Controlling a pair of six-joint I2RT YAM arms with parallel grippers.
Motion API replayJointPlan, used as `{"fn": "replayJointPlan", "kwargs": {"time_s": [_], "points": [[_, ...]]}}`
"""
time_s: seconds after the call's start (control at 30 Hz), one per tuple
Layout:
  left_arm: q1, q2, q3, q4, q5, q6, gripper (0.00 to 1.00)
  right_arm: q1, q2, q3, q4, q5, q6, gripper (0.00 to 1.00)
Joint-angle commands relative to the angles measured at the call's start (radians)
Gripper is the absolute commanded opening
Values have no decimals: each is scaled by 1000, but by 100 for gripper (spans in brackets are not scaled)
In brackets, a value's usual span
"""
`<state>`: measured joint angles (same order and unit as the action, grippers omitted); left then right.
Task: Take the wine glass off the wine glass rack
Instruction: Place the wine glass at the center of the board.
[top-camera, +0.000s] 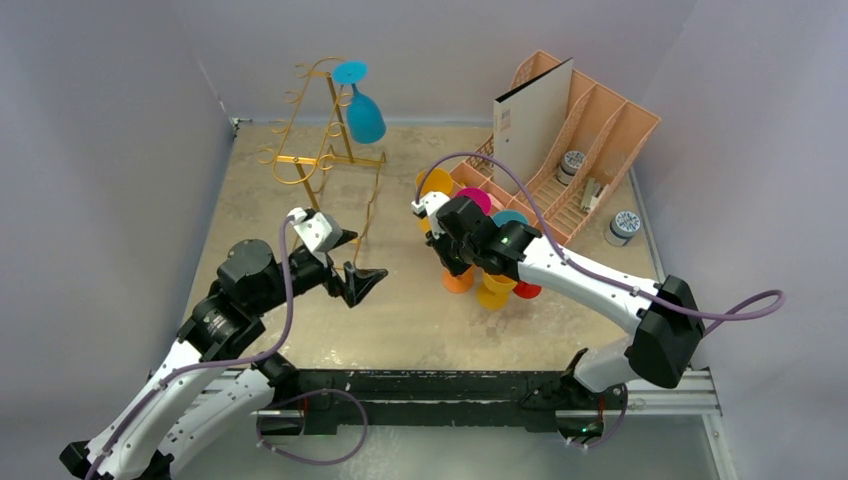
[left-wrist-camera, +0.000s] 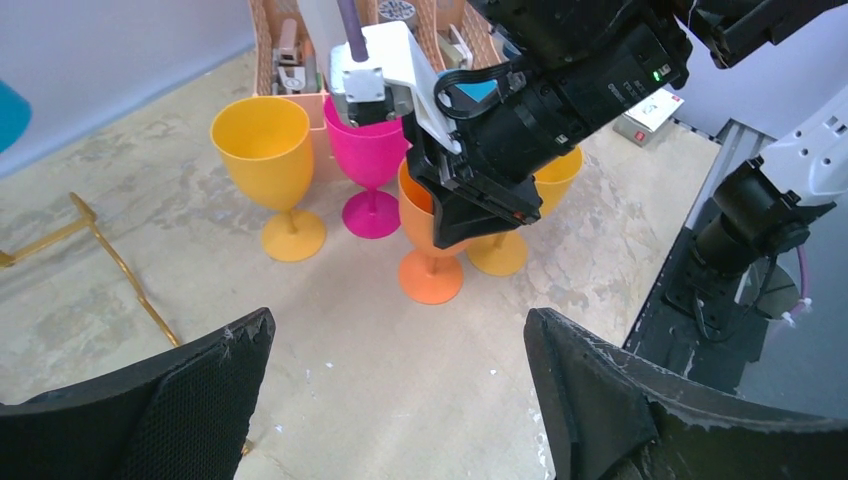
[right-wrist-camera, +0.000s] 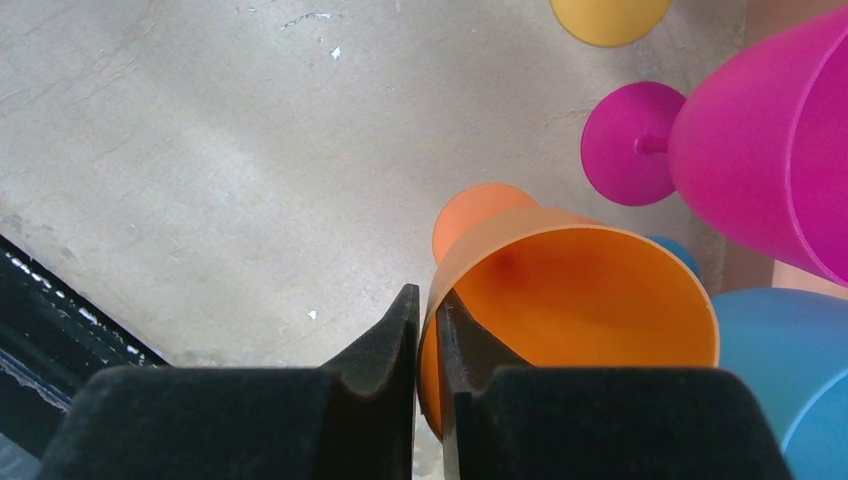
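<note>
Gold wire is bent into a tall, A-shaped wine glass rack (top-camera: 310, 160) at the far left of the counter (top-camera: 420, 330). One blue wine glass (top-camera: 365, 118) is hung from an upper curled arm on the rack's right side. It is hung upside down: the round foot is uppermost, the mouth is pointed down at the counter, and the long axis is close to vertical, leaning slightly.

The left hand (top-camera: 358, 285) is held wide open and empty, well above the counter, just beside the rack. The right hand (right-wrist-camera: 428, 310) is closed to a narrow slit, with the rim of an orange glass (right-wrist-camera: 580, 300) pinched between its fingers. Other coloured glasses are stood around it, near a peach organiser (top-camera: 590, 130).

Trouble is judged likely if the foot is dragged sideways against the hook, since the light rack could be tipped. The base wire could also be nudged by the left hand.
</note>
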<state>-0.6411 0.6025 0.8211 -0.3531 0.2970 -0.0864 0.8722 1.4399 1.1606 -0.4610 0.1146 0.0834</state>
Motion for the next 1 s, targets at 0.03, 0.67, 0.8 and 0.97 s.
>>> {"fn": "replayJointPlan", "kwargs": {"time_s": [0.03,0.67,0.8,0.97], "points": [[6,-7,40,21,-76,0,94,2,-3,13,-31,18,-2,15],[6,-58,27,-34,-253,17,95,0,-58,121,10,-30,-77,48],[6,-96,1,-59,-278,-1,97,0,-38,174,92,15,-39,60],[6,-130,-7,-100,-274,-7,97,-2,61,349,140,94,41,64]]}}
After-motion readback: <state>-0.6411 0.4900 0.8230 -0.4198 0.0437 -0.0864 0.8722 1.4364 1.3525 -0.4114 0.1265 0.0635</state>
